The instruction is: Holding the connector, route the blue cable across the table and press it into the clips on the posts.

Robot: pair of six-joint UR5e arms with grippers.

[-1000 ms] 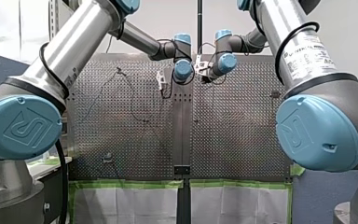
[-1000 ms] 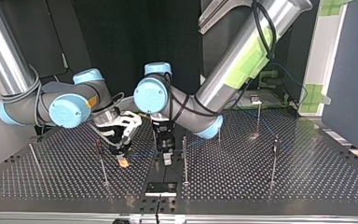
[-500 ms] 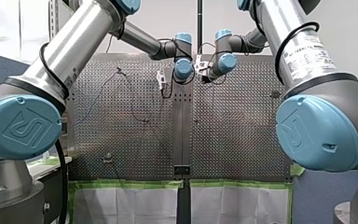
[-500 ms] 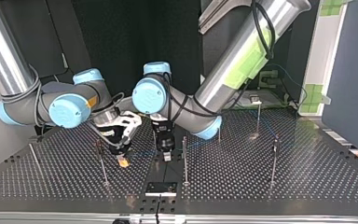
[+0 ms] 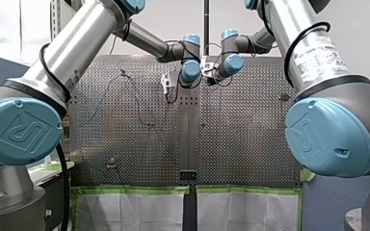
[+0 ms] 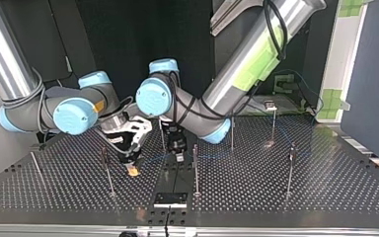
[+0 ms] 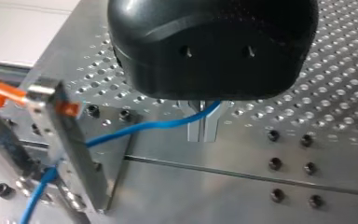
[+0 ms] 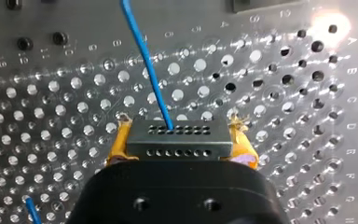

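Arms [image 5: 144, 41] meet over the table's [image 5: 245, 144] far middle in the front view. In the top view we see our left gripper [image 6: 179, 156] and right gripper [image 6: 132, 166] low among the posts [image 6: 195, 170]. Left wrist: metal fingers [image 7: 198, 128] pinch the blue cable [image 7: 135, 131]. Right wrist: yellow pads [image 8: 120, 142] clamp the connector [image 8: 177, 139], cable leading ahead.

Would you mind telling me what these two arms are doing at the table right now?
My right gripper is shut on the connector between its yellow pads, with the blue cable leading out of it. My left gripper pinches that cable further along, over the perforated table. Both hang close together among the posts; whether any of their clips holds the cable I cannot tell.
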